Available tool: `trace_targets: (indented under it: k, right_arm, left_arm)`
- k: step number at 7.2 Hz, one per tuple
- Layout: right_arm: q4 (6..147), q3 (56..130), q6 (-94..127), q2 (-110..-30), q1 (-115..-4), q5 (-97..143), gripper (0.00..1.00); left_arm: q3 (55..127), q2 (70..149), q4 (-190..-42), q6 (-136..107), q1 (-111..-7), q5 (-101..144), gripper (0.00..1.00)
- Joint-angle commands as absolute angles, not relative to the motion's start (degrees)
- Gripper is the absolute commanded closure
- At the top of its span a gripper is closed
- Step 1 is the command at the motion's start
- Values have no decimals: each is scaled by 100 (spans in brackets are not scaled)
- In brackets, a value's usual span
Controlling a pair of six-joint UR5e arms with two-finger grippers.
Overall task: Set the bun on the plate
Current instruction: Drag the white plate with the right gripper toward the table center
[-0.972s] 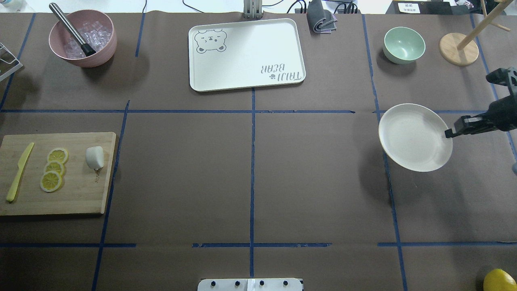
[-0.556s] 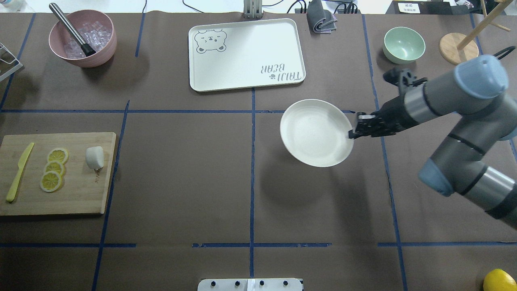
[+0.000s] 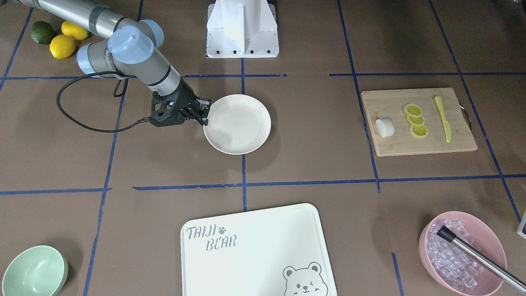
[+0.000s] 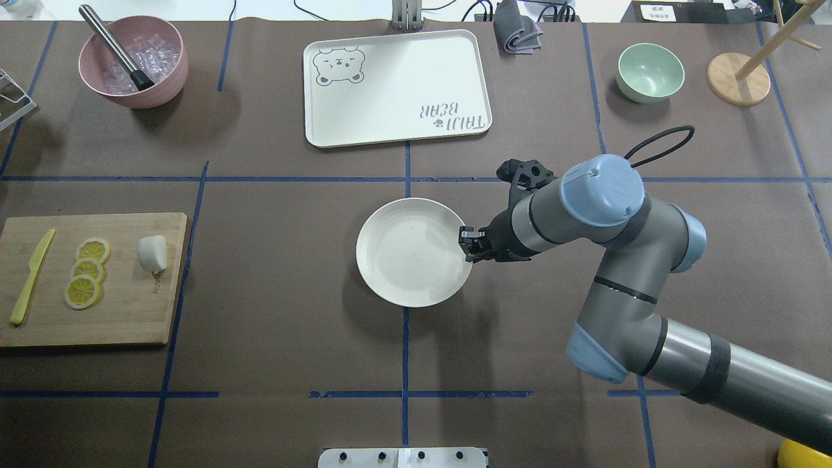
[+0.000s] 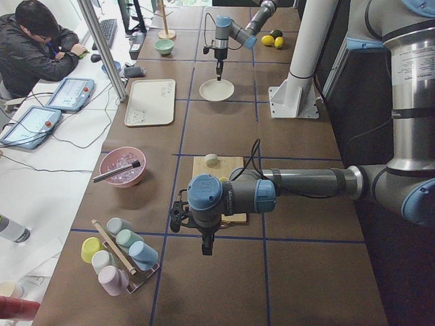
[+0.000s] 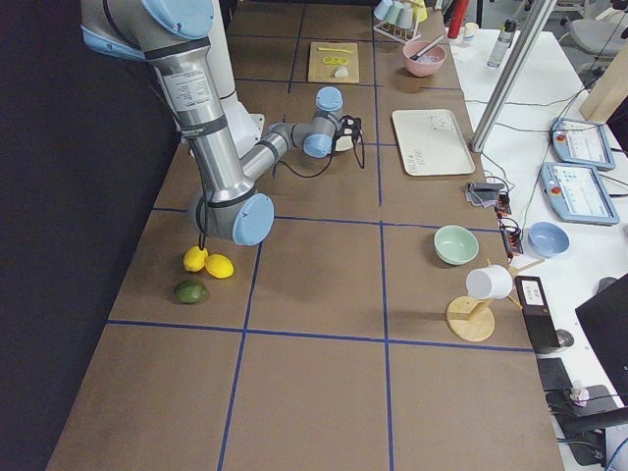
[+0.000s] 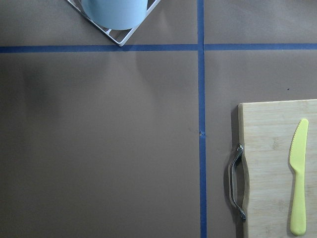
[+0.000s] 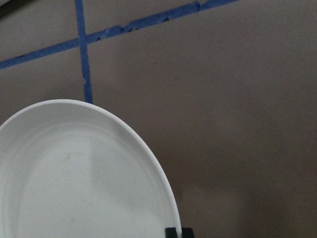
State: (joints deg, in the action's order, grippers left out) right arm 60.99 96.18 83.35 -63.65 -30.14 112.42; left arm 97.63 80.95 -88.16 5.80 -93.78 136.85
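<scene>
The bun is a small white block that lies on the wooden cutting board at the table's left; it also shows as the bun in the front view. At the table's centre is the cream plate. My right gripper is shut on its right rim. In the right wrist view the plate fills the lower left. I cannot tell whether the plate rests on the table or hangs just above it. My left gripper hovers beyond the board's far left end; I cannot tell if it is open or shut.
Lemon slices and a yellow knife share the board. A bear-printed tray lies at the back centre, a pink ice bowl at the back left, a green bowl and a wooden stand at the back right.
My right arm has carried the plate leftwards from the table's right side to its centre and lowered it. The bun has not moved.
</scene>
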Motion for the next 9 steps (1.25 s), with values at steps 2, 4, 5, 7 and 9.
trace_targets:
  k: [2,4,5,7,9]
  right_arm:
    - [6574,9598,8517,-6214,-2689,10679,100]
    - [6583,9598,8517,-6214,-2689,10679,89]
    - [6592,9589,8525,-6205,-2689,10679,68]
    - [6855,9598,8701,-6205,-2689,10661,1]
    - [7126,9764,8631,-6257,-2960,10914,0]
  left_arm:
    - [9738,8051,-8824,580,-9378,13685,0]
    - [9738,8051,-8824,580,-9378,13685,0]
    - [9738,8051,-8824,580,-9369,13693,0]
    - [9738,8051,-8833,580,-9360,13685,0]
    - [9808,8068,-8859,589,-9352,13658,0]
